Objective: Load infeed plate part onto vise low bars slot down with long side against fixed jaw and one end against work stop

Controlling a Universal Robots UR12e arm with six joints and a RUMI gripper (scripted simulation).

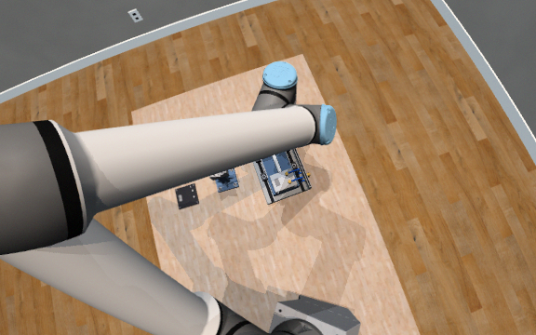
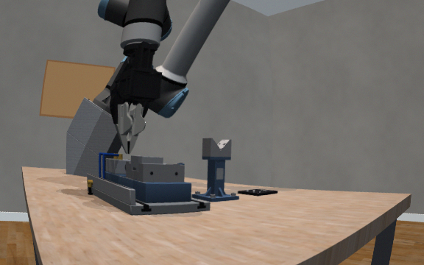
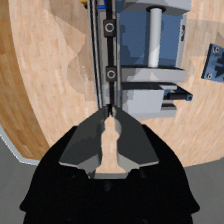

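Observation:
My gripper (image 2: 128, 151) (image 3: 110, 105) is shut and empty, tips down just above the vise's long side. The vise (image 1: 286, 161) (image 2: 168, 192) (image 3: 172, 45) stands open. The grey part (image 2: 146, 160) (image 3: 142, 101) appears to lie in it, between the movable jaw (image 3: 150, 75) and the fixed jaw (image 2: 168, 173), its top above the fixed jaw. The work stop (image 3: 181, 95) is at the part's right end in the wrist view. Contact with stop and jaw cannot be told, and the slot is not visible. In the top view the arm hides gripper and part.
The V-block (image 2: 216, 149) stands on its blue post beside the vise. The black infeed plate (image 1: 187, 202) (image 2: 258, 192) lies beyond it with no block visible on it. Blue hoses (image 2: 102, 165) rise at the vise's cylinder end. A long grey rail (image 2: 110, 189) runs along the vise's side.

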